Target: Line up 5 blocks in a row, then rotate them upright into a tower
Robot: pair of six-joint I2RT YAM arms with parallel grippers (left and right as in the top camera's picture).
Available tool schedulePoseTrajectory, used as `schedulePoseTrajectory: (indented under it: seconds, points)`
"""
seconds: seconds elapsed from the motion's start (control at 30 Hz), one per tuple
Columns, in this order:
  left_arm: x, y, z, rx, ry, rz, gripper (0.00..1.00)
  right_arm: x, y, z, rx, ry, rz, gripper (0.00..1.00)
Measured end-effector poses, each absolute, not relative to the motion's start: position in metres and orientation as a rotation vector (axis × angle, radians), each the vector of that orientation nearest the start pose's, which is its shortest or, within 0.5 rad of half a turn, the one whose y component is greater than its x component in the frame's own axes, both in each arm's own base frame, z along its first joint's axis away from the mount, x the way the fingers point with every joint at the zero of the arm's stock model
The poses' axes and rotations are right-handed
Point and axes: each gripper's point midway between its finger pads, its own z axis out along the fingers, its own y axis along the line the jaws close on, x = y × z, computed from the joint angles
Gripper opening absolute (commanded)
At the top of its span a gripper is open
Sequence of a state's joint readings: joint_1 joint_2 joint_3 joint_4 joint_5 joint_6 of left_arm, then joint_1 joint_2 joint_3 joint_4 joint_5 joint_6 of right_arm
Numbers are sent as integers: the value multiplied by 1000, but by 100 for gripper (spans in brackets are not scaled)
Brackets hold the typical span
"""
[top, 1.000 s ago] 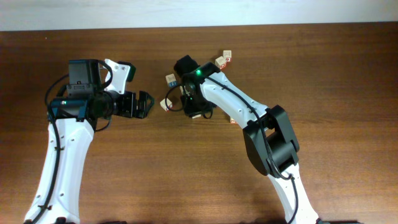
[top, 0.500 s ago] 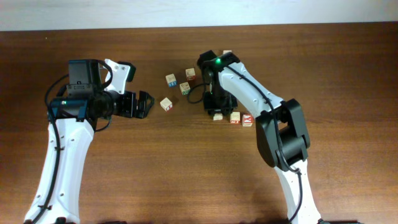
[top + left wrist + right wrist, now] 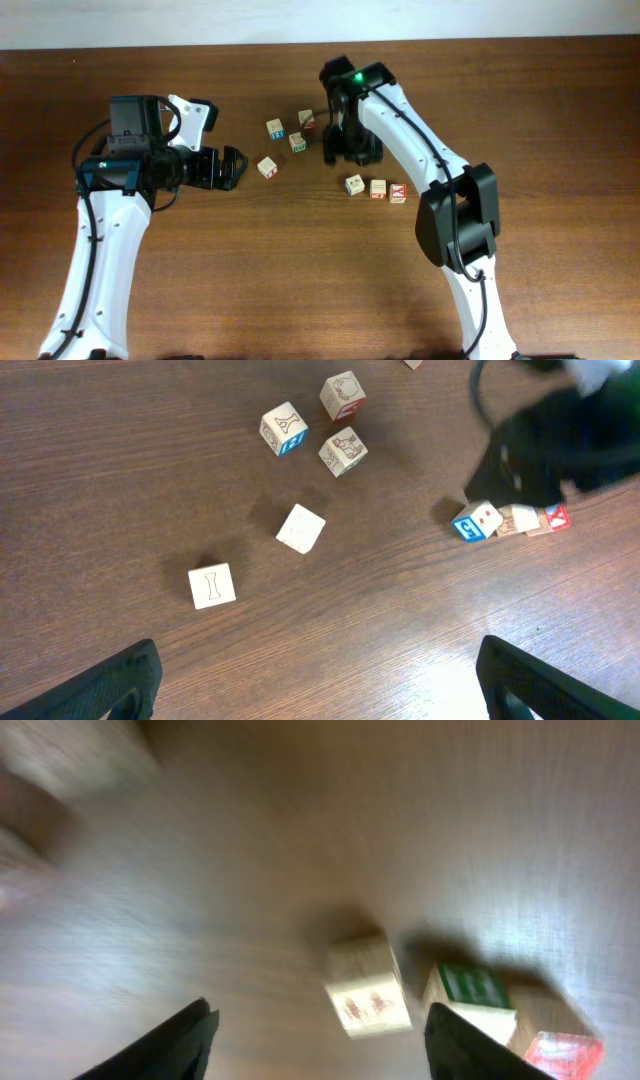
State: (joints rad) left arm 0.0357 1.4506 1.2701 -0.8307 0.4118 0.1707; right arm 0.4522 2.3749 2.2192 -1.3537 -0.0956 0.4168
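Note:
Several pale wooden blocks lie on the table. Three form a row: one (image 3: pixel 355 185), one (image 3: pixel 378 188) and a red X block (image 3: pixel 398 193). Others lie loose to the left (image 3: pixel 274 128), (image 3: pixel 306 119), (image 3: pixel 297 142), (image 3: pixel 267 167). My right gripper (image 3: pixel 343 157) hangs open just behind the row's left end, holding nothing. Its blurred wrist view shows a red-printed block (image 3: pixel 367 985) and a green-topped one (image 3: pixel 470 992) on the wood beyond the open gripper (image 3: pixel 320 1045). My left gripper (image 3: pixel 236 168) is wide open beside the loose blocks, with bare wood in the gap (image 3: pixel 320 690).
The left wrist view shows another pale block marked I (image 3: pixel 212 585) nearest my left fingers, the loose blocks (image 3: pixel 301 528) beyond it, and the row (image 3: pixel 520 520) at the right under the right arm. The brown table's far edge (image 3: pixel 320 42) meets a white wall.
My right gripper carried a block rightward from the loose group, set it at the row's left end, opened and drew back. The left arm has not moved.

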Motion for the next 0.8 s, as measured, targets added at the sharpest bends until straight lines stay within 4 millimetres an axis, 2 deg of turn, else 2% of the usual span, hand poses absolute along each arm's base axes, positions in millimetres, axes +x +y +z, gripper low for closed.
schedulePoseTrajectory:
  seconds: [0.07,0.13,0.27,0.33,0.43,0.67,0.8]
  points:
    - [365,-56,194,320,2495,-448,99,442,234,84,-69,3027,236,76]
    - [365,-56,195,320,2495,-448,99,471,252,94,-82,2892,322,79]
    - [365,-56,195,320,2495,-448,99,498,281,104,-143,2729,408,81]
    - [365,-56,195,320,2495,-448,99,501,295,104,-209,2683,428,76]
    - [365,-56,194,320,2495,-448,99,499,307,94,-298,2664,423,71]
    - [365,-56,195,320,2495,-447,99,494,309,47,-395,2720,389,60]
    - [365,-56,195,320,2495,-448,99,495,312,33,-431,2720,381,52]
